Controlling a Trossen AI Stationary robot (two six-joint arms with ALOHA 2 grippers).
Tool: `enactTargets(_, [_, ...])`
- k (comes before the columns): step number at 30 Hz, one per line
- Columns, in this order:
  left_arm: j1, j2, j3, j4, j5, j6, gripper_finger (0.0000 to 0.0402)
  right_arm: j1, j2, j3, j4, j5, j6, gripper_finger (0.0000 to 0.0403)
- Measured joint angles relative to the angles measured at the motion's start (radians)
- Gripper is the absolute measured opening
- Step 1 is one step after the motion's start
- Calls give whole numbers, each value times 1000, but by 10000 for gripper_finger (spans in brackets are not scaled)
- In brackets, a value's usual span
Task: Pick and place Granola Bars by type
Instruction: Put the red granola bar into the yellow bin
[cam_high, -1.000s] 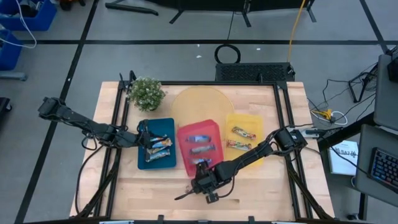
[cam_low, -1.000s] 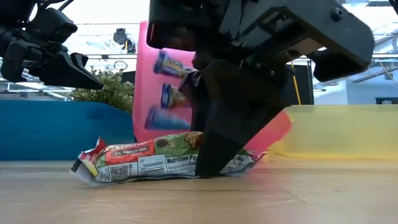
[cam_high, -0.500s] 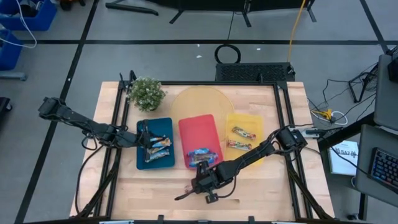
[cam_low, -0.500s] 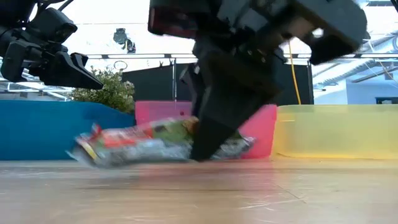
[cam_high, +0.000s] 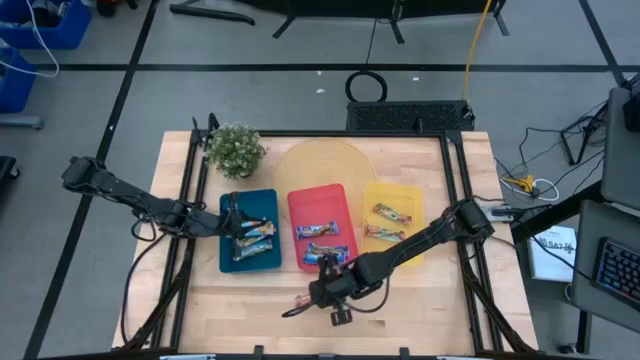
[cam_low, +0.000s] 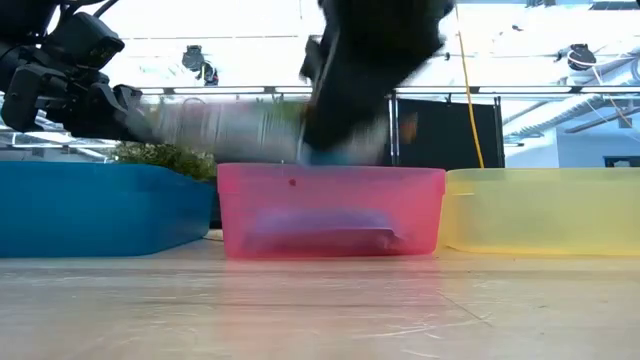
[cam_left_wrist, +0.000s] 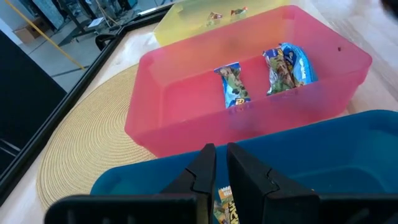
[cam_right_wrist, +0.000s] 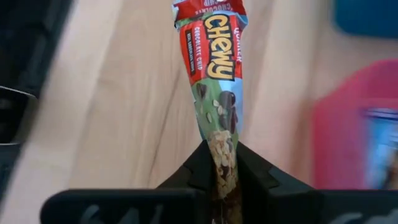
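High view: perhaps three bars (cam_high: 318, 232), red tray (cam_high: 298, 205)

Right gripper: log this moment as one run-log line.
right gripper: shut on red Chewy bar, lifted off table | left gripper: shut, over blue tray | red tray: blue-white bars

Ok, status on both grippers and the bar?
Right gripper shut on red-green Chewy granola bar, lifted off table. Left gripper shut, over blue tray. Nothing blocking.

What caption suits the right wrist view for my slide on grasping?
Right gripper pinches one end of a red-and-green Chewy granola bar above the wooden table.
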Motion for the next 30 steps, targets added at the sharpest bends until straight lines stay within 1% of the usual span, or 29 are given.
enactTargets(2, [0, 0, 0, -1, 0, 0, 49, 0, -50, 1, -29, 13, 10, 31])
enactTargets(6, [0, 0, 0, -1, 0, 0, 49, 0, -160, 1, -113, 113, 49, 40])
enactTargets(8, [0, 0, 0, 0, 0, 0, 49, -5, -215, 2, -195, 180, 81, 38])
enactTargets(12, [0, 0, 0, 0, 0, -2, 49, -25, -307, -3, -409, 277, 172, 27])
enactTargets(14, [0, 0, 0, 0, 0, -4, 49, -40, -349, -35, -495, 334, 228, 27])
enactTargets(16, [0, 0, 0, 0, 0, -4, 49, -60, -392, -99, -555, 361, 295, 31])
enactTargets(19, [0, 0, 0, 0, 0, -4, 49, -98, -450, -244, -569, 342, 372, 37])
enactTargets(22, [0, 0, 0, 0, 0, -1, 49, -131, -500, -403, -523, 330, 439, 30])
enactTargets(25, [0, 0, 0, 0, 0, -1, 49, -157, -539, -537, -458, 278, 466, 25])
enactTargets(30, [0, 0, 0, 1, -1, 0, 49, -189, -567, -675, -374, 207, 486, 32])
